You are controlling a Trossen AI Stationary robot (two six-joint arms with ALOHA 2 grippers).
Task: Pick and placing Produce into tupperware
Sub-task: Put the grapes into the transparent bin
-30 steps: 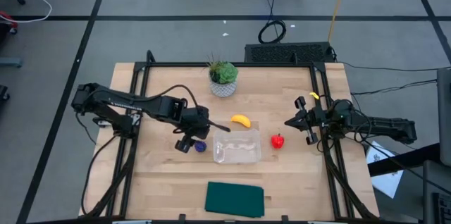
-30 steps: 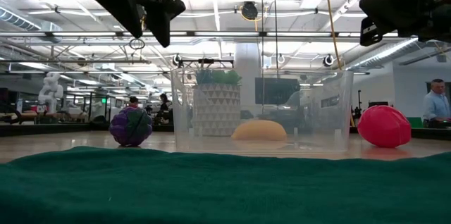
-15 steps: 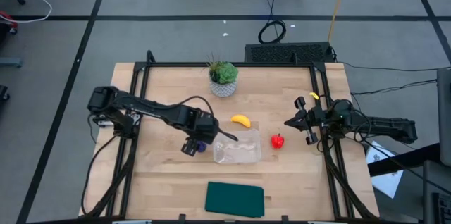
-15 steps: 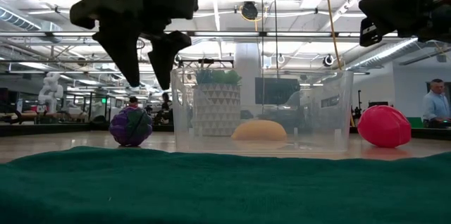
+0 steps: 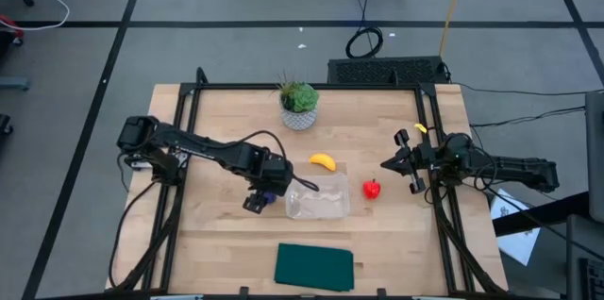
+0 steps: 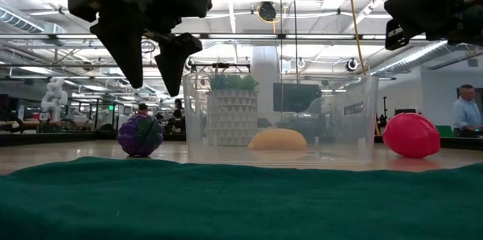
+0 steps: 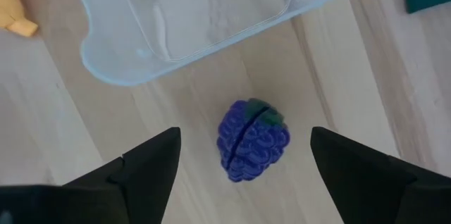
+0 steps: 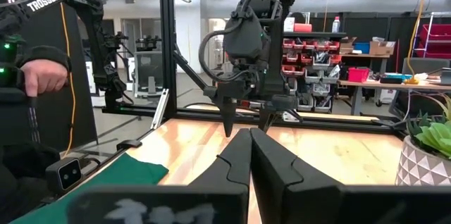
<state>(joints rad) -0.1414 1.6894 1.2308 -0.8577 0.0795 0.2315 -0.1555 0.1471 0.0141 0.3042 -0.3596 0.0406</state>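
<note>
dark purple bumpy berry (image 7: 252, 139) with green cap, lying on table (image 5: 217, 234) just beside clear tupperware (image 5: 318, 197). left gripper (image 6: 149, 81) above it, spread wide, holding nothing. right gripper (image 5: 390, 164) clenched near table's right edge.

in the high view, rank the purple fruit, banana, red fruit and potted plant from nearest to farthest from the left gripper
From the left gripper, open above the table:
1. Purple fruit, directly under it, left of the tupperware.
2. Banana, behind the tupperware.
3. Potted plant at the back, and red fruit right of the tupperware: too close to call.
</note>
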